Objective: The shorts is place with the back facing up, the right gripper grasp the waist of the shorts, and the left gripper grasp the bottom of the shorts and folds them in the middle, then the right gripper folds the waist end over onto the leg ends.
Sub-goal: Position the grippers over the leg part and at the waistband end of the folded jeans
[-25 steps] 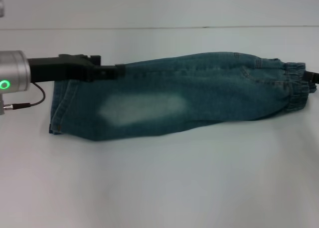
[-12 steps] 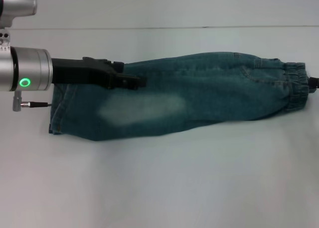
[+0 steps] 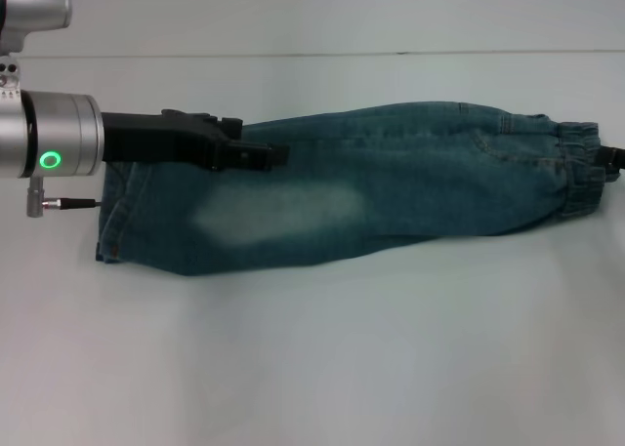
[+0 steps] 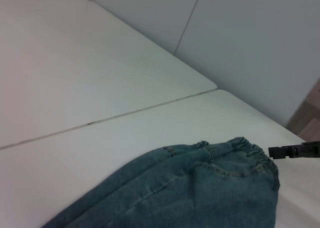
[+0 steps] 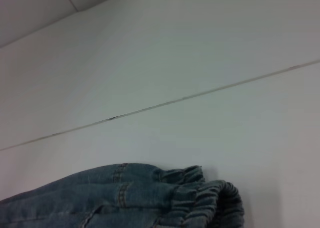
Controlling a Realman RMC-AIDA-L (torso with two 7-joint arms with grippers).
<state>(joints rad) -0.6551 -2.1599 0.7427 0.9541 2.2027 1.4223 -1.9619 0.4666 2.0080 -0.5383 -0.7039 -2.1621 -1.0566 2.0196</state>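
The shorts (image 3: 391, 182) lie folded lengthwise into a long denim strip across the table. The waist of the shorts (image 3: 581, 168) is at the right and the leg ends (image 3: 112, 222) at the left. My left gripper (image 3: 276, 156) reaches from the left over the upper edge of the leg half, seemingly above the cloth. Only a black bit of my right gripper (image 3: 614, 163) shows, at the picture's right edge beside the waist. In the left wrist view the right gripper (image 4: 295, 150) sits just off the ruffled waist (image 4: 255, 155). The right wrist view shows the waist (image 5: 210, 198).
The white table (image 3: 312, 348) stretches bare in front of the shorts. A thin seam (image 3: 293, 54) runs across it behind them, with a pale wall beyond. The left arm's silver wrist with its green light (image 3: 49, 160) hangs over the table's left side.
Since a second ago, my left arm has slid right over the shorts, and it has held still for the last half second. The shorts stay put.
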